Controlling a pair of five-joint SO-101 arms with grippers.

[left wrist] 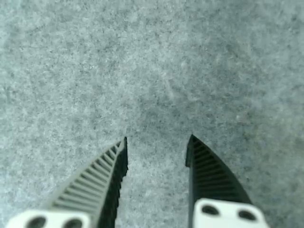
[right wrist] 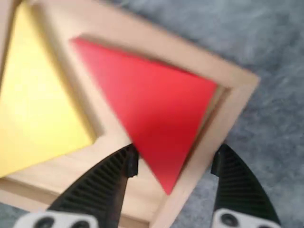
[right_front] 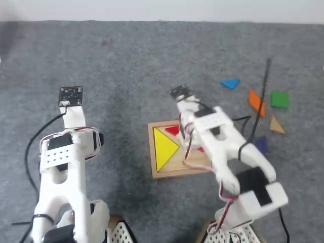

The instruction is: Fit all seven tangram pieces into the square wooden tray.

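the wooden tray (right_front: 158, 172) sits on the grey tabletop (right_front: 126, 61), and my right end effector (right wrist: 175, 154) hangs over the tray's far corner, fingers wide apart and gripping nothing. the yellow triangle (right wrist: 42, 109) lies flat in the tray. the red triangle (right wrist: 152, 99) lies beside it, its tip down between my fingers and close against the tray's rim. i cannot tell whether that tip is seated or riding up on the rim.

my worry is that corner. if the tip sits on the rim, the later pieces will not lie flat in the tray. if i close or lift carelessly, a finger could catch the red edge and drag it out, or knock the light tray across the tabletop.

my left end effector (left wrist: 157, 142) is wide and holds nothing, well away from the tray over bare tabletop.

a black cable (right_front: 263, 91) crosses above the loose pieces to the tray's right, and it could snag my arm. five pieces wait there: green square (right_front: 279, 99), orange parallelogram (right_front: 256, 103), tan triangle (right_front: 276, 125), purple piece (right_front: 261, 145) half behind my arm, and blue triangle (right_front: 230, 83).
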